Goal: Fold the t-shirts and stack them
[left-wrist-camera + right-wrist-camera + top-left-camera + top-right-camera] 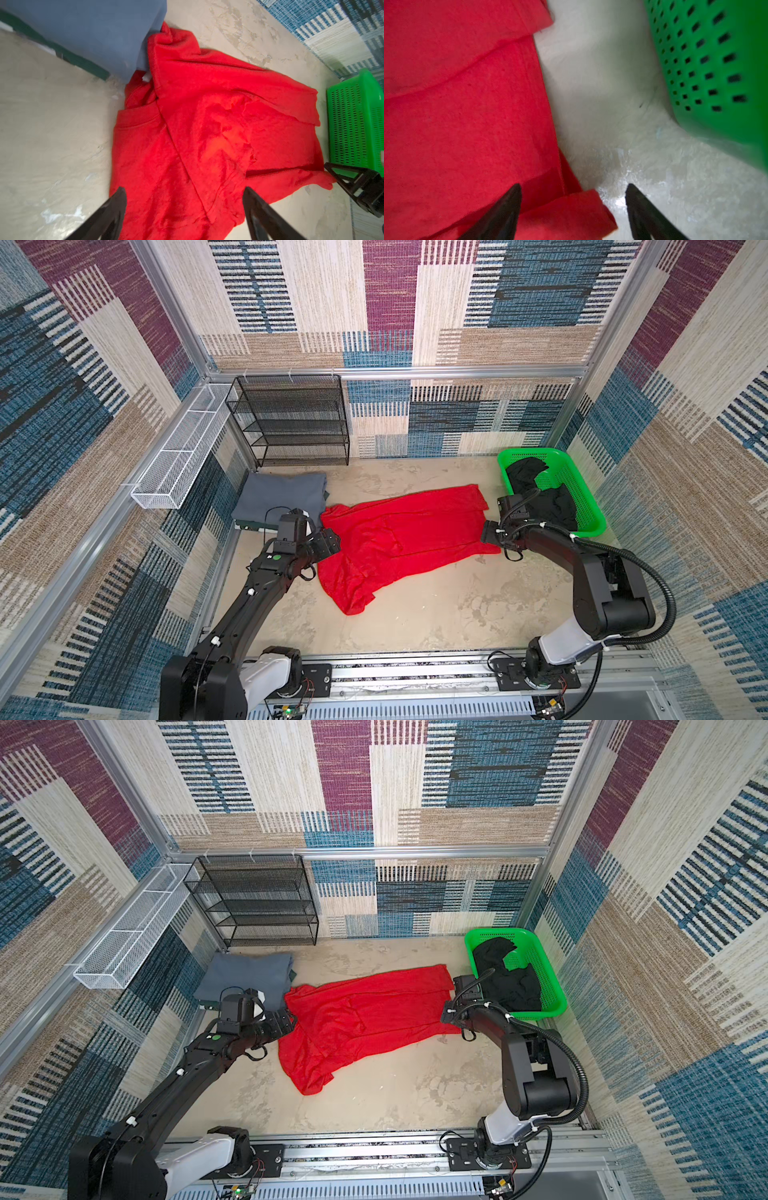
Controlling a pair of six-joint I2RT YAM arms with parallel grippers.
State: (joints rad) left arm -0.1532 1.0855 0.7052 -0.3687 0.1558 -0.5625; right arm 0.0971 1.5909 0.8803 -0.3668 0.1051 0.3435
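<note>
On the surface (436, 614) your grey t-shirt (278, 497) lies folded, red t-shirt (399, 535) half-folded, black t-shirt (557, 506) in the green basket (559, 479), left fingers (112, 212) and right fingers (504, 214) open.

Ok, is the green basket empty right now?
No, a crumpled black t-shirt lies inside the green basket, as both top views show.

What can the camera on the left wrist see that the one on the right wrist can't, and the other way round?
Left wrist only: the folded grey shirt and nearly the whole red shirt. Right wrist only: a close-up of that shirt's curled corner. Both: the red shirt, green basket and table, plus its own open gripper: left gripper, right gripper.
</note>
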